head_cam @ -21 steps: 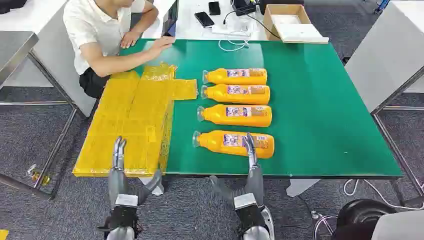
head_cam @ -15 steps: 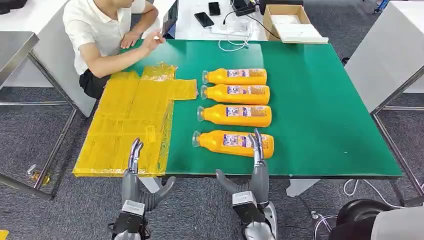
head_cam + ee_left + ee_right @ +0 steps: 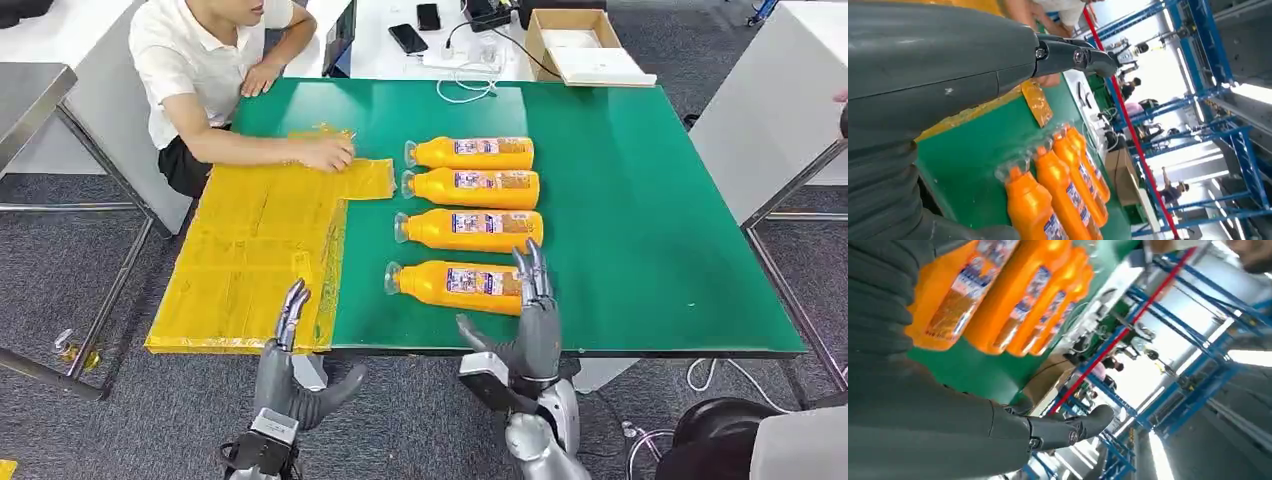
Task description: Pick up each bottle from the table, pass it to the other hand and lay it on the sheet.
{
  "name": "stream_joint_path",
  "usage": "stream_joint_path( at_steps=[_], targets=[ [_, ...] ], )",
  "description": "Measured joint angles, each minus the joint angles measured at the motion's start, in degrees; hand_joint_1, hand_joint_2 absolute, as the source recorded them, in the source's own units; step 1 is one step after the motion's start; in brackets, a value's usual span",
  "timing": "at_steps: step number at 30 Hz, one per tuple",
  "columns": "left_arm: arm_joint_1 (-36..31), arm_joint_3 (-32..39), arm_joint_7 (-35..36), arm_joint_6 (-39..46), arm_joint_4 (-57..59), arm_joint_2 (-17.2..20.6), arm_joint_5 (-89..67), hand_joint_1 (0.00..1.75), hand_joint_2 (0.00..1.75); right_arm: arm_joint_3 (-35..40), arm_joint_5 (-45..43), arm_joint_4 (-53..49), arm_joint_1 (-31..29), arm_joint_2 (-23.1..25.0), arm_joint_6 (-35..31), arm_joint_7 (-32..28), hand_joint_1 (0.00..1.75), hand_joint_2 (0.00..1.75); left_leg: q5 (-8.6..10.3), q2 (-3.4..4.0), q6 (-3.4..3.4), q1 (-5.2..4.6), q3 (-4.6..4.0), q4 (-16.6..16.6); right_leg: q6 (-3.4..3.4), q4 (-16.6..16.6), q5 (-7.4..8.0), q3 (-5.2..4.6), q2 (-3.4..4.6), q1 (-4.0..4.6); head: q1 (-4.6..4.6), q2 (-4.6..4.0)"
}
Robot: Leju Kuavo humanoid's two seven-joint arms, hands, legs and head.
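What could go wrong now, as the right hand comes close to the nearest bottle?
1. The right hand is at the base end of the nearest bottle, which lies on its side; a push might roll it into the next bottle.
2. A person's hand rests on the yellow sheet, where bottles must be laid.

The right hand (image 3: 533, 318) covers the base end of the nearest bottle (image 3: 455, 285). Bottle label print is too small to read. The person (image 3: 205, 60) beside the yellow sheet (image 3: 250, 250) is cut off by the head view's upper edge.
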Motion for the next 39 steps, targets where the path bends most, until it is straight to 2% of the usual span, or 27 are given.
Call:
stream_joint_path(
  at_steps=[9,18,22,34,39],
  targets=[
    [-2.72,-0.68,0.13,-4.42,2.41,-0.39,-0.37,0.0,1.75,-0.57,9.0,15.54,-10.15,-3.22,0.22,4.77,0.0,1.75,0.03,0.0,0.02,0.0,-0.01,0.01,0.01,0.01,0.02,0.01,0.0,0.0,0.0,0.0],
    [-4.55,-0.7,-0.09,-6.8,4.24,-1.7,-0.83,0.0,1.75,0.72,13.75,28.88,-19.6,-4.99,6.69,10.62,0.0,1.75,0.03,0.0,0.03,-0.01,-0.01,0.02,0.02,0.01,0.03,0.0,0.0,0.0,-0.02,0.0],
    [-5.22,-0.77,0.13,-7.55,4.31,-2.1,-1.01,0.0,1.75,2.71,18.65,33.26,-22.8,-5.29,8.55,15.9,0.0,1.75,0.03,0.0,0.03,-0.01,-0.01,0.02,0.02,0.02,0.03,0.0,0.0,0.0,-0.02,0.0],
    [-6.18,-1.18,0.31,-8.11,4.66,-2.36,-1.71,0.0,1.75,5.81,20.31,38.61,-26.62,-5.51,16.57,17.51,0.0,1.75,0.03,-0.01,0.03,-0.01,-0.02,0.02,0.02,0.02,0.03,0.0,0.0,0.0,0.0,0.0],
    [-6.14,-1.18,0.46,-7.96,4.51,-2.36,-2.23,0.0,1.75,8.43,25.38,39.39,-27.44,-5.66,17.05,22.97,0.0,1.75,0.03,-0.01,0.03,-0.01,-0.02,0.02,0.02,0.02,0.03,0.01,0.0,0.0,-0.02,0.0]
  ],
)
